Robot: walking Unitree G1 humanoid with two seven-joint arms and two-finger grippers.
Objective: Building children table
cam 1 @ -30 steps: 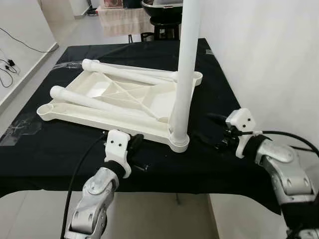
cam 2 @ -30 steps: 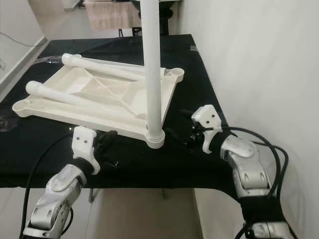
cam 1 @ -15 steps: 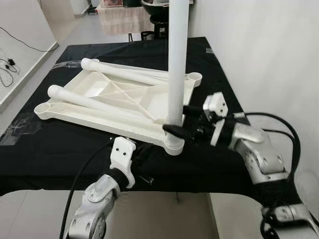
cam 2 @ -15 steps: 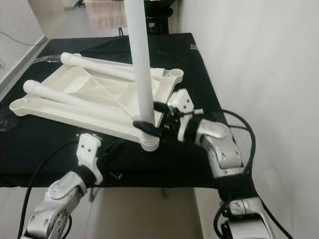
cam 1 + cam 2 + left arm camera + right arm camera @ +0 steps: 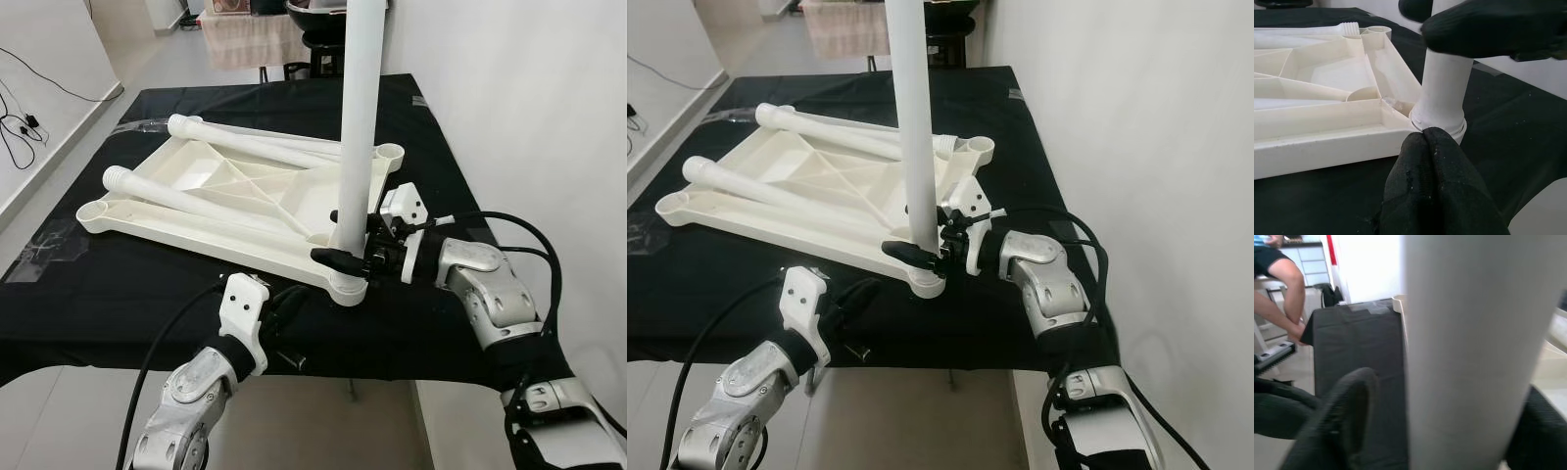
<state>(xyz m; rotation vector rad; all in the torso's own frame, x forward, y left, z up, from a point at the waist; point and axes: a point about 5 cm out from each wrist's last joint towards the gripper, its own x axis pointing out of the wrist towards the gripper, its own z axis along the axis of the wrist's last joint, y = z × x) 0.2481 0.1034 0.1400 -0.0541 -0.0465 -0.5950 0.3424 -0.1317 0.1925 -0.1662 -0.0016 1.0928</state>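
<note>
An upside-down white table top (image 5: pixel 196 230) lies on a table covered in black cloth (image 5: pixel 118 284). One white leg (image 5: pixel 355 127) stands upright in its near right corner socket. Three more legs (image 5: pixel 255 147) (image 5: pixel 186 196) lie across the ribbed underside. My right gripper (image 5: pixel 335 235) reaches in from the right and straddles the upright leg (image 5: pixel 1474 347) just above its base. It is open, with a small gap beside one finger (image 5: pixel 1347 411). My left gripper (image 5: pixel 294 297) is shut and empty, and its fingertips (image 5: pixel 1435 186) sit a little short of the socket collar of that leg (image 5: pixel 1444 83).
A white wall (image 5: pixel 529 98) runs close along the table's right side. The near table edge is just below my grippers. A dark round object (image 5: pixel 323 20) and a draped cloth (image 5: pixel 245 34) stand behind the table. A person's leg (image 5: pixel 1288 279) shows in the right wrist view.
My right gripper has moved left from beside the table's corner to the upright leg and now has a finger on each side of it. The left gripper has edged closer to the socket.
</note>
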